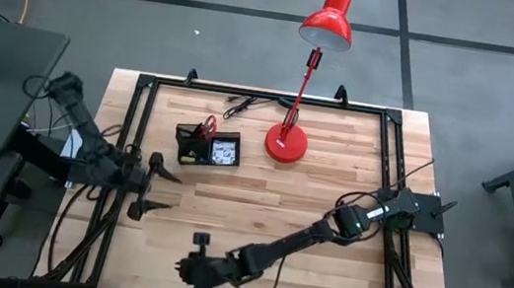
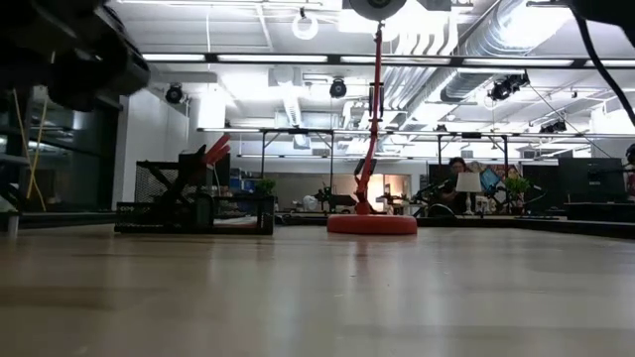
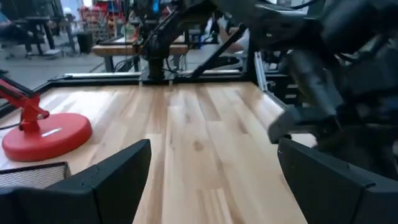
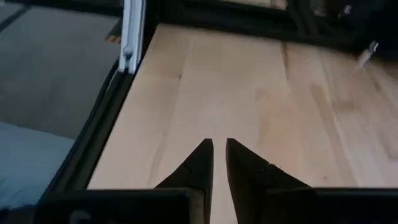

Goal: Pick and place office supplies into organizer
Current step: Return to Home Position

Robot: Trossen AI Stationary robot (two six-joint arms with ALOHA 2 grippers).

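Observation:
The black organizer point(image 1: 207, 146) point(image 2: 196, 203) stands on the far-left part of the table. The red-handled scissors point(image 1: 207, 127) point(image 2: 215, 150) stick up out of its taller section, and the white-grey patterned packet point(image 1: 226, 152) lies in its lower tray. I cannot make out the pens or the purple pad. My left gripper point(image 1: 160, 187) point(image 3: 213, 144) hovers open over bare wood just near of the organizer. My right gripper point(image 1: 198, 243) point(image 4: 219, 149) is by the table's near edge, shut and holding nothing.
A red desk lamp has its round base point(image 1: 287, 144) point(image 2: 372, 223) point(image 3: 45, 135) to the right of the organizer. A black cable point(image 1: 242, 105) lies by the far edge. A black metal frame point(image 1: 137, 118) rims the table. Bare wood spans the middle and right.

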